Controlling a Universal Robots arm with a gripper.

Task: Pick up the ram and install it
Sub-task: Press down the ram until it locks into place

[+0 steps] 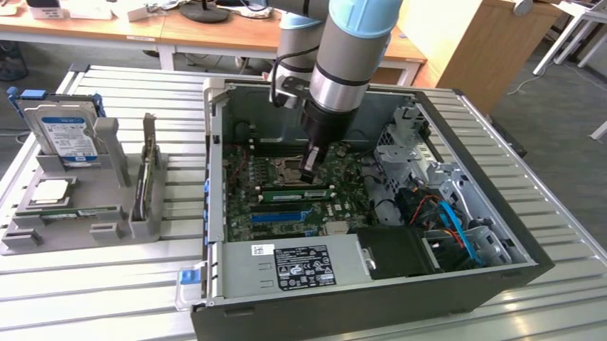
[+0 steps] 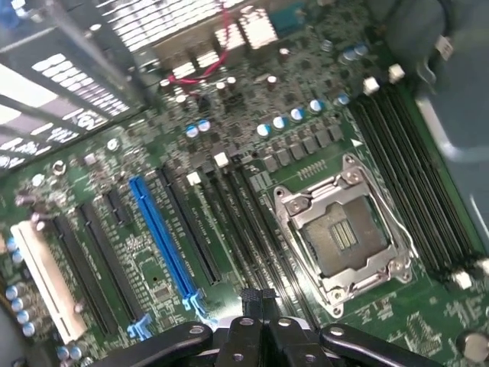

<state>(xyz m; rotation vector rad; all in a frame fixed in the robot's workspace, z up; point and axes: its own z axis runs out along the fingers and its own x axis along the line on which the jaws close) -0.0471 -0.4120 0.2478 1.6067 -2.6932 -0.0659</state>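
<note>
Here the open computer case (image 1: 493, 277) sits on the slatted table (image 1: 95, 305), motherboard (image 1: 284, 206) exposed. The claw (image 1: 311, 172) is clenched, reaching down inside the case with its tip just above the ram (image 1: 298, 192), which stands seated in a slot beside the CPU socket (image 2: 344, 233).

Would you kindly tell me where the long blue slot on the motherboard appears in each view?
Exterior view: the blue slot lies on the green board, on the near side of the arm.
Wrist view: the blue slot runs slantwise beside black slots.
Shared landmark: the silver processor socket.
</note>
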